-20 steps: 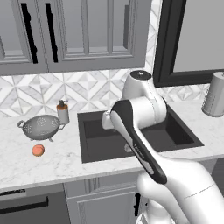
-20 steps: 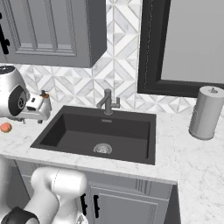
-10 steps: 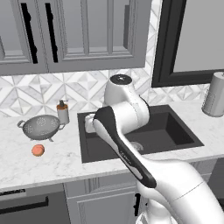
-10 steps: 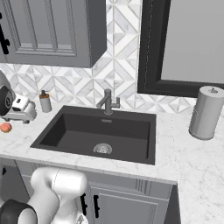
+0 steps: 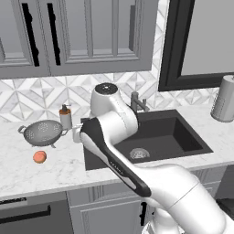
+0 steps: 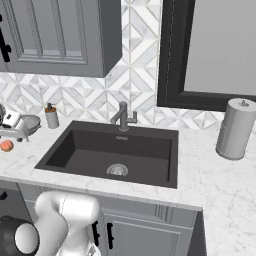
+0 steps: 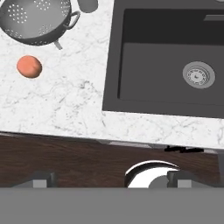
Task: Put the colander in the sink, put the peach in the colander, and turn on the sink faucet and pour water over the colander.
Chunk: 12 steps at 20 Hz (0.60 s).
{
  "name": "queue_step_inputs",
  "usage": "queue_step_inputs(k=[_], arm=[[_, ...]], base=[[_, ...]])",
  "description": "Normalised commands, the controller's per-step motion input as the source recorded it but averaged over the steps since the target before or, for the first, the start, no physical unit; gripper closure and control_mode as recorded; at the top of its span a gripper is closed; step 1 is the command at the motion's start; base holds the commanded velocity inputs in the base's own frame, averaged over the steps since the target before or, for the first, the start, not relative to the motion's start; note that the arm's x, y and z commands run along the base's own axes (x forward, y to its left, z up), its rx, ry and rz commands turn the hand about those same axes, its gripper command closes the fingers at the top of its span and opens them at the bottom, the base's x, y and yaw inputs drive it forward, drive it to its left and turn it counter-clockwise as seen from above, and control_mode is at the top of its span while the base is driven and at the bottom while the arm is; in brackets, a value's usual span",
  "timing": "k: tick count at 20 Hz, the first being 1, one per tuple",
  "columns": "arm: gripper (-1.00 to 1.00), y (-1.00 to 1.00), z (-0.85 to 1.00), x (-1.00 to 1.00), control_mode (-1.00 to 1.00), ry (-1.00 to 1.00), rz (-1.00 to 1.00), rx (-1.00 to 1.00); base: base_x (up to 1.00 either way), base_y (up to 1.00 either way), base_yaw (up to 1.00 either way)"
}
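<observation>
The grey perforated colander (image 5: 43,132) stands upright on the marble counter left of the sink (image 5: 155,135), with the orange-pink peach (image 5: 39,156) lying loose in front of it. In the hand view the colander (image 7: 37,19) is at the top left, the peach (image 7: 29,66) just below it, and the dark sink (image 7: 170,65) with its silver drain (image 7: 198,75) to the right. My gripper (image 7: 111,179) hangs open above the counter's front edge, between sink and colander, holding nothing. The faucet (image 5: 137,101) stands behind the basin with no water running.
A soap bottle (image 5: 65,117) stands by the backsplash right of the colander. A paper towel roll (image 5: 224,98) is on the counter far right. Wall cabinets hang above, and a dark-framed window sits behind the sink.
The arm has swung left, from over the sink to above the counter near the colander and peach. The colander, peach and faucet have not moved.
</observation>
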Motion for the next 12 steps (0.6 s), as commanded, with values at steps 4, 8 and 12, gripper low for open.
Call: queue_step_inputs(k=[4,8,12], arm=[[-1.00,0.38,-0.10,0.10,-1.00,0.00,0.00,0.00],[-1.00,0.23,0.00,0.15,-1.00,0.02,0.00,0.02],[-1.00,0.17,-0.01,0.19,-1.00,0.07,0.00,0.00]], base=[[0.00,0.00,0.00],[0.00,0.00,0.00],[0.00,0.00,0.00]])
